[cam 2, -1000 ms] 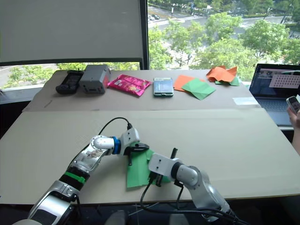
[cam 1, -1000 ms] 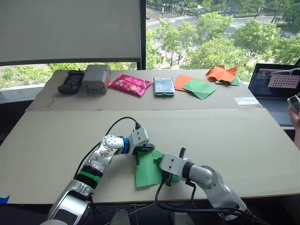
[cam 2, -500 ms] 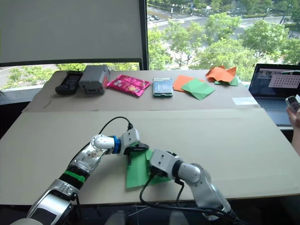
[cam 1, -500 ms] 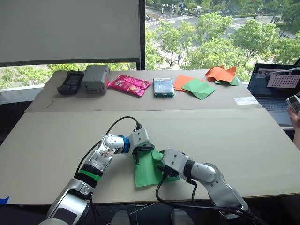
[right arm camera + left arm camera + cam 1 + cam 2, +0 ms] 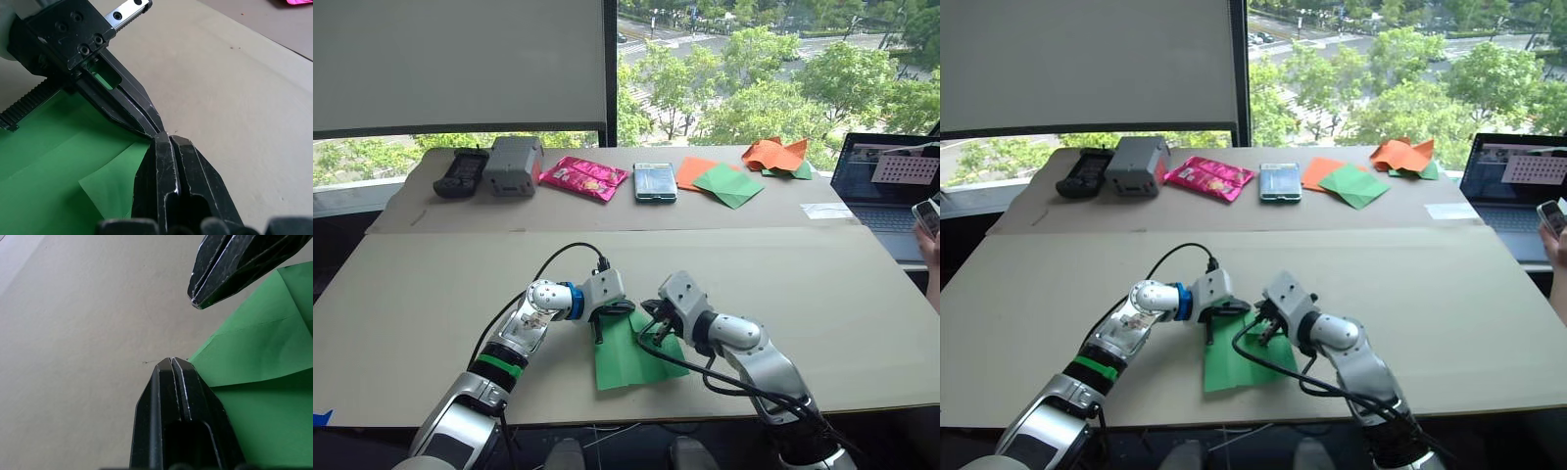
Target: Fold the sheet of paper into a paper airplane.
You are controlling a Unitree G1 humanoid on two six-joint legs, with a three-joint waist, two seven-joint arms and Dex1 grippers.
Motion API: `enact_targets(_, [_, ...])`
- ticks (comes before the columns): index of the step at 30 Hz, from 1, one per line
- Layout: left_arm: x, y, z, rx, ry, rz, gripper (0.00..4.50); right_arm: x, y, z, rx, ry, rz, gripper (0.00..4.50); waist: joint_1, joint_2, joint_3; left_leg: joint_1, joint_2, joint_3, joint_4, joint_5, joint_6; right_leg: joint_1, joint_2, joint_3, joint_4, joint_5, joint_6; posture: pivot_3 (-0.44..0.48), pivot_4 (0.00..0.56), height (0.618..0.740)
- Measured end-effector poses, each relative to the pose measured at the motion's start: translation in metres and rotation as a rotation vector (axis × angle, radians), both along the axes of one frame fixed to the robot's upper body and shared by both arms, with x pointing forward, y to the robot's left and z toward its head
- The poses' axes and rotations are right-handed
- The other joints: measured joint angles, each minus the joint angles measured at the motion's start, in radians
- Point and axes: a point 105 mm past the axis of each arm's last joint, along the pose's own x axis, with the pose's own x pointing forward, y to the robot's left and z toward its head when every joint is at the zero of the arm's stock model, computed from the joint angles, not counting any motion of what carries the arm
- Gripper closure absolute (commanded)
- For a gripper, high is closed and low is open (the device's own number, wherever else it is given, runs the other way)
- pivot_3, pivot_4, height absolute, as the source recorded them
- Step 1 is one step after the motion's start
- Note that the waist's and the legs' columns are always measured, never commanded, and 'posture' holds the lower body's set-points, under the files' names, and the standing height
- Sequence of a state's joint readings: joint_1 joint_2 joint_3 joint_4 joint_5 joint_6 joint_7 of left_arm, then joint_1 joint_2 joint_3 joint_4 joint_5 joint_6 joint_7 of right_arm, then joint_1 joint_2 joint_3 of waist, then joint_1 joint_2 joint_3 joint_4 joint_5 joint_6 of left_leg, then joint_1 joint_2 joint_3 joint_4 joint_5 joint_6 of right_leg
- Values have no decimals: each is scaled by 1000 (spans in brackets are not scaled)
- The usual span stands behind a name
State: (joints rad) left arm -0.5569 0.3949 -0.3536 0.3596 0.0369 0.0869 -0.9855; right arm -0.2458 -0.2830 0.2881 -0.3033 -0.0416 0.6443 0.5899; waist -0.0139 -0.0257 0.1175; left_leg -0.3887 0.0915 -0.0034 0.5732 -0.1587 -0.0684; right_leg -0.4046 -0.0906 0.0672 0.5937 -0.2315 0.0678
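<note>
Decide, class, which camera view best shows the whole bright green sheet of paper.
The left eye view: the whole bright green sheet of paper lies on the table. The right eye view matches it. The wrist views show a corner of the sheet beside the fingertips.

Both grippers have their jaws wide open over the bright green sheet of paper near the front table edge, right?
No. Both wrist views show the left gripper and right gripper with jaws shut, at the far edge of the bright green sheet of paper.
</note>
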Motion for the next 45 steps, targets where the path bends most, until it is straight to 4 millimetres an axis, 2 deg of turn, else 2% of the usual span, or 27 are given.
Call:
enact_targets(11, [0,0,0,0,-4,-1,4500,3,3,-18,-33,56,-8,4476,0,0,0,0,0,0,0,0,0,0,0,0,0,0,0,0,150,718])
enact_targets(27, [0,2,-1,15,-18,-7,4500,5,9,-23,-42,82,-4,4476,-1,1,-4,0,0,0,0,0,0,0,0,0,0,0,0,0,150,718])
enact_targets(45, [-1,2,-3,18,-18,-6,4500,-10,-2,-29,-69,102,-14,4476,0,1,-10,1,0,0,0,0,0,0,0,0,0,0,0,0,150,718])
